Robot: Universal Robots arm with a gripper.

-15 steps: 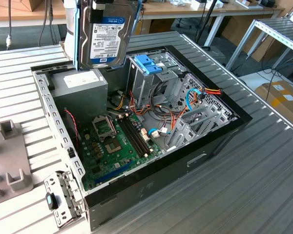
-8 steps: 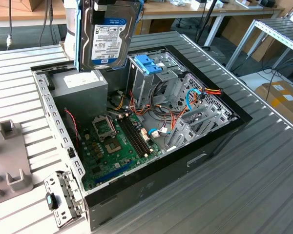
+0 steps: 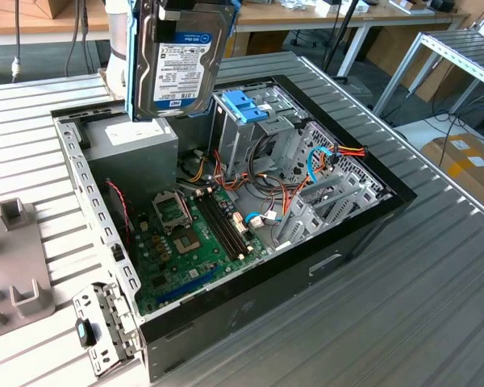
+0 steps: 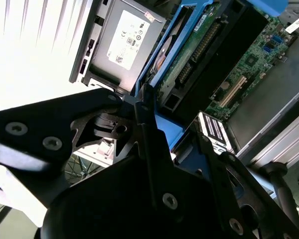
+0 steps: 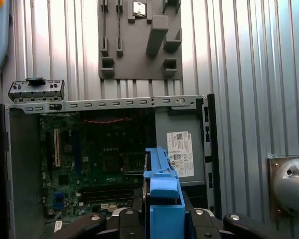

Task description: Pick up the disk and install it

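- While it hangs upright above the open computer case (image 3: 250,310) in the exterior view, the disk (image 3: 181,60) shows its labelled face. Its blue carrier (image 3: 131,64) runs down the edge on the exterior view's left. It is clear of the drive cage's blue handle (image 3: 246,105) below. I judge it dense, rigid and sensitive to knocks, with slick metal faces, so the plastic carrier rails are the safer place to hold.
- In the second wrist view the claw (image 4: 139,102) is clenched on the disk. Its black fingers (image 4: 152,149) press the carrier's near end, and the green circuit-board face runs away from them over the motherboard (image 4: 261,55).
- In the first wrist view the carrier's edge stands between the fingers, projecting from the claw over the case's interior. A grey fixture plate (image 5: 139,59) lies beyond on the ribbed table (image 5: 249,74).
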